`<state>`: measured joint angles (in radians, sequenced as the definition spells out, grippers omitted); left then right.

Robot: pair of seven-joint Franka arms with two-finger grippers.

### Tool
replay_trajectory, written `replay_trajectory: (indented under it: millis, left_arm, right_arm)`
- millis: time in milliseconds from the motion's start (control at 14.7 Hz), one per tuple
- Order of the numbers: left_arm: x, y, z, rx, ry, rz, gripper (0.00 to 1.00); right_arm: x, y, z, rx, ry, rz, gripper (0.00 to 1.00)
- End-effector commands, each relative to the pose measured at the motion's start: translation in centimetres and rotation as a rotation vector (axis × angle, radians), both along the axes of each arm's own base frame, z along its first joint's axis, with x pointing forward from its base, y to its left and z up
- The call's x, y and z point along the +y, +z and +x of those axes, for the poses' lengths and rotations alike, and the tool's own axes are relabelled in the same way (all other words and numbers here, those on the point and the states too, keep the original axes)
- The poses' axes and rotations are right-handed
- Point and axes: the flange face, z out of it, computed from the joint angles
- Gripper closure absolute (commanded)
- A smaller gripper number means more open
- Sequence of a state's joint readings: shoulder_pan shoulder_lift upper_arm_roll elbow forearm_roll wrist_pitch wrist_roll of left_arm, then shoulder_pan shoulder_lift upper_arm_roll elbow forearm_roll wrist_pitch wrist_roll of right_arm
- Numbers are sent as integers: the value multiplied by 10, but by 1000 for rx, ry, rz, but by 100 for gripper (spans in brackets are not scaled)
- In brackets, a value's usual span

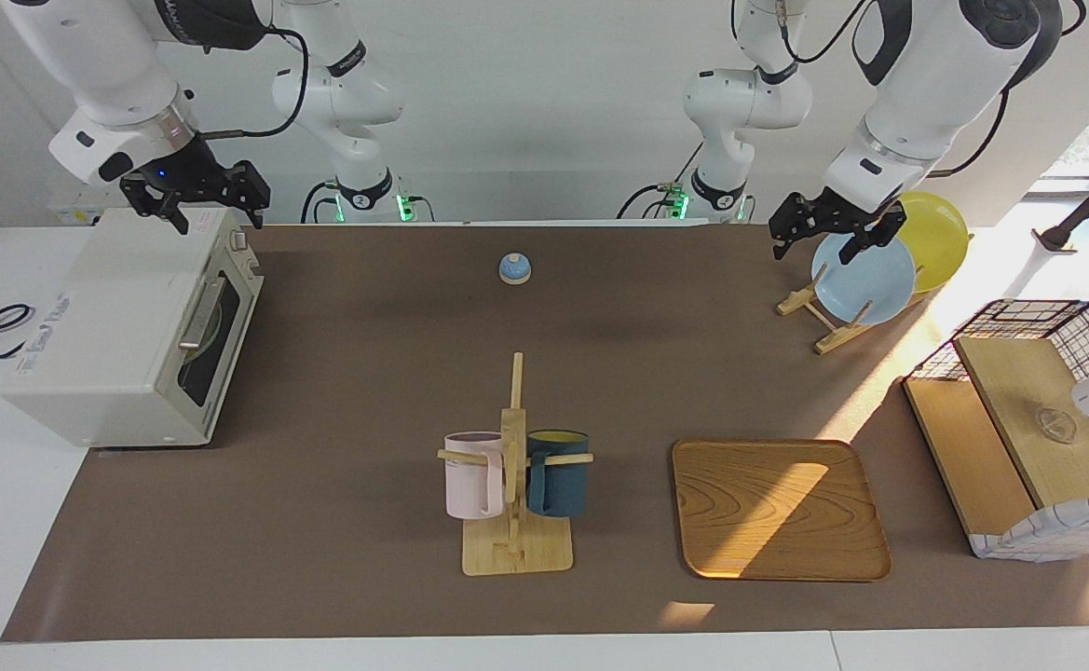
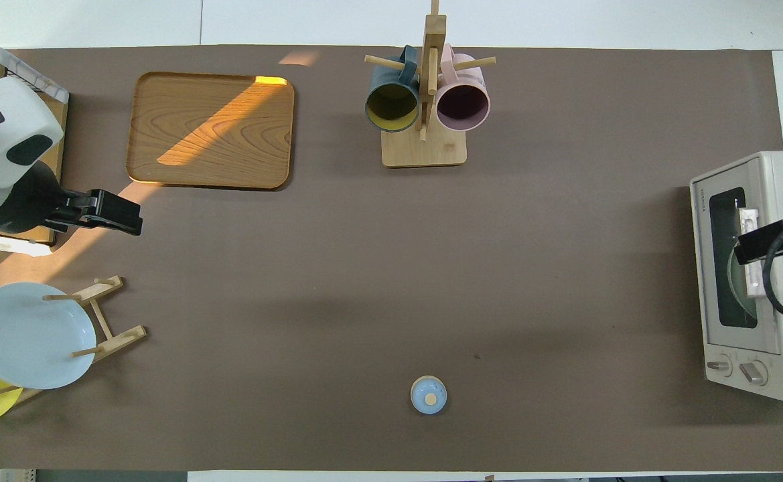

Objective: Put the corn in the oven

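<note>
The cream-white oven [image 1: 106, 345] stands at the right arm's end of the table, with its dark glass door [image 1: 213, 326] shut; it also shows in the overhead view [image 2: 769, 281]. No corn shows in either view. Only a dim round shape shows through the oven window. My right gripper [image 1: 213, 216] hangs open and empty over the oven's top edge, above the door in the overhead view [image 2: 743, 251]. My left gripper [image 1: 819, 247] is open and empty, up in the air over the plate rack [image 1: 828, 321].
A light blue plate [image 1: 865, 280] and a yellow plate [image 1: 935, 233] stand in the rack. A mug tree [image 1: 514, 503] holds a pink and a dark blue mug. Also here are a wooden tray [image 1: 777, 508], a small blue knobbed lid [image 1: 514, 268], and a wire basket [image 1: 1033, 429] with wooden boards.
</note>
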<state>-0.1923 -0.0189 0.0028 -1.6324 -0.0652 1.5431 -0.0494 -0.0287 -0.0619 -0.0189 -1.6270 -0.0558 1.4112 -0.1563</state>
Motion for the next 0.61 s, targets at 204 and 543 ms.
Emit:
replay_trajectory:
  millis: [204, 543]
  left_arm:
    - [3, 3, -4, -15, -4, 10, 0]
    - [3, 3, -4, -16, -6, 10, 0]
  right_arm:
    - [0, 0, 9, -10, -30, 21, 0]
    - [1, -2, 12, 0, -30, 22, 0]
